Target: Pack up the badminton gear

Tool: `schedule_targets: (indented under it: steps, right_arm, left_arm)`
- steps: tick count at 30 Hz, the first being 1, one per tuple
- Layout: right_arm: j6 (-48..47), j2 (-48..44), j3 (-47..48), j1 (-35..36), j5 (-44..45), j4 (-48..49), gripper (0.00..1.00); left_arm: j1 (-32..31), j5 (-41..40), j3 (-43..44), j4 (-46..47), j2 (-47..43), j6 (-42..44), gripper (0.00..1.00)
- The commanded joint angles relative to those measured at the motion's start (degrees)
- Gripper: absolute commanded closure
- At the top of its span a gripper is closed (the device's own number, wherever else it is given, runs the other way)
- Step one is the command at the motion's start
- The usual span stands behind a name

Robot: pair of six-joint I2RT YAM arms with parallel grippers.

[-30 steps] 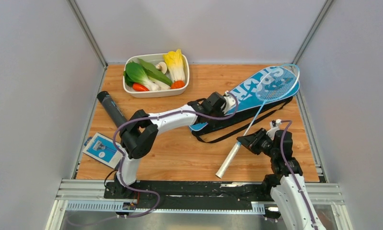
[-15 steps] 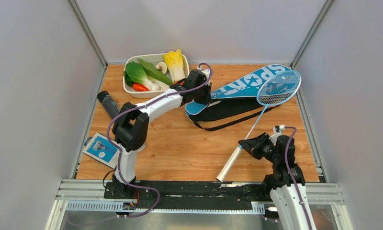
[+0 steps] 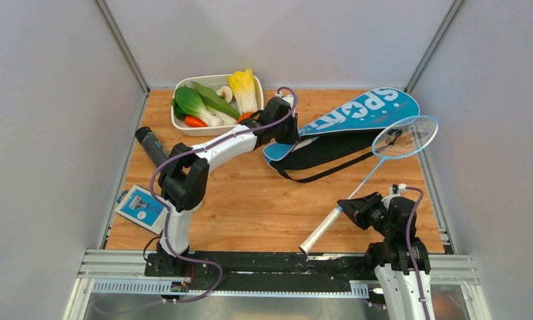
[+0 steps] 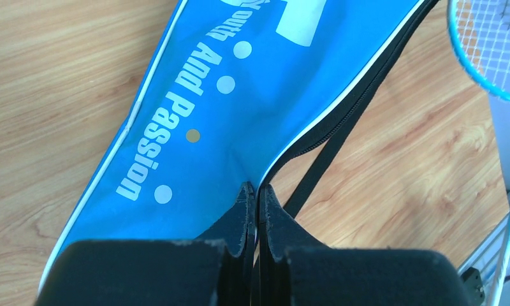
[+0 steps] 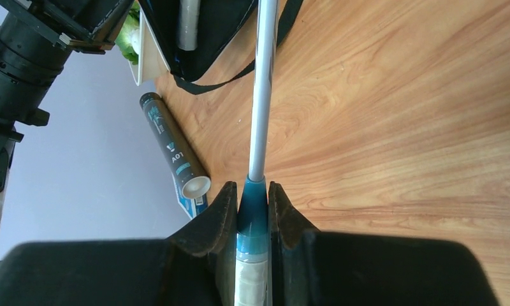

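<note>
The blue "SPORT" cover (image 3: 357,112) lies at the back right, its black strap (image 3: 317,175) trailing toward me. My left gripper (image 3: 282,135) is shut on the white-piped edge of the cover (image 4: 195,127) at its narrow end, holding the blue flap up off the black lining. A white handle (image 5: 189,25) shows inside the gap. My right gripper (image 3: 347,207) is shut on a light-blue racket (image 3: 405,137), at the teal cone (image 5: 252,197) atop its white grip. The racket's head hangs past the table's right edge. A long black tube (image 3: 154,150) lies at the left.
A white tray (image 3: 214,131) of toy vegetables stands at the back, just left of my left wrist. A small blue-and-white card (image 3: 140,207) lies near the left front edge. Grey walls close in both sides.
My left gripper pulled the cover's narrow end back and up. My right arm swung the racket rightward, so its head came off the cover.
</note>
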Motion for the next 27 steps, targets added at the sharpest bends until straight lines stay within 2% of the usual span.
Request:
schedule_targets:
  steps: [1,6,10,20,24,27]
  right_arm:
    - [3.22,-2.0,2.84,-0.25,-2.67,-0.52,1.0]
    - [4.56,-1.91,2.69,-0.19,-5.65,-0.35,1.0]
    - [6.64,-1.92,0.71,-0.17,-9.66,3.38,1.0]
    - [11.43,-0.86,-6.91,-0.19,-17.39,23.3,1.0]
    - [14.16,2.89,-11.03,-0.22,-22.5,36.16,1.0]
    - [8.53,8.62,-8.92,-0.25,-24.12,36.77,1.0]
  left_arm:
    - [0.19,-0.34,3.45,5.03,-0.13,-2.56,1.0]
    - [0.19,1.33,2.21,6.9,-0.31,-3.6,1.0]
    - [0.15,3.19,-0.18,9.71,-1.12,-4.56,1.0]
    - [-1.9,12.4,-8.77,17.27,-3.63,-2.94,1.0]
    - [-2.95,14.72,-12.45,19.55,-5.87,0.22,1.0]
    - [-3.35,16.02,-14.79,21.53,-7.78,1.98,1.0]
